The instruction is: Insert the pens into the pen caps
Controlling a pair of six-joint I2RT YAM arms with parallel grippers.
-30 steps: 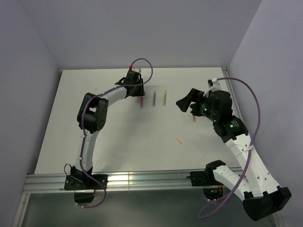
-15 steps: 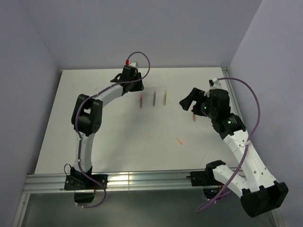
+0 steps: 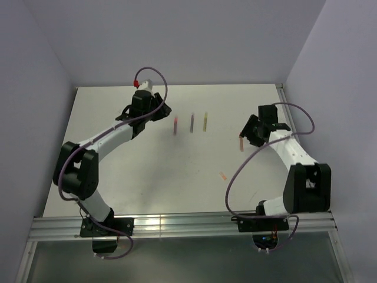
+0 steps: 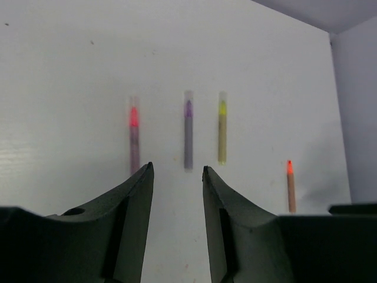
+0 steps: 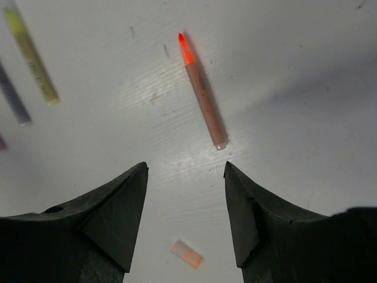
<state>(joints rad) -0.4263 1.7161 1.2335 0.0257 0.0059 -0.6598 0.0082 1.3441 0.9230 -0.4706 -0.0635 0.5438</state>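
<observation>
**A:** Which step is in hand?

**B:** The last pairing, I'd judge. The orange pen [image 5: 203,100] lies on the bench [image 3: 165,177] with its bright tip uncovered. The orange cap [image 5: 187,254] lies loose, apart from the orange pen, off its blunt end and toward the arm bases.

**A:** And the others?

**B:** The pink-red pen [image 4: 134,144], purple pen [image 4: 188,138] and yellow pen [image 4: 222,132] lie in a row well to the left of the orange pen, roughly parallel to it. Each seems to have a pale clear sleeve over its tip, so I take them as capped, though that is too small to be sure of.

**A:** The pincers?

**B:** The right pincer [image 5: 185,168] hovers near the orange pen's blunt end, released, with nothing between its jaws. The left pincer [image 4: 175,168] is beyond the row, on the side away from the orange pen. It is also parted and empty, touching nothing.

**A:** What does the next move call for?

**B:** The right pincer should come down and close across the orange pen's barrel, leaving the tip free. The left would have to cross to the orange cap. That cap is tiny and may skid, so it needs a square grip. Then pen and cap must be lined up end to end.
</observation>
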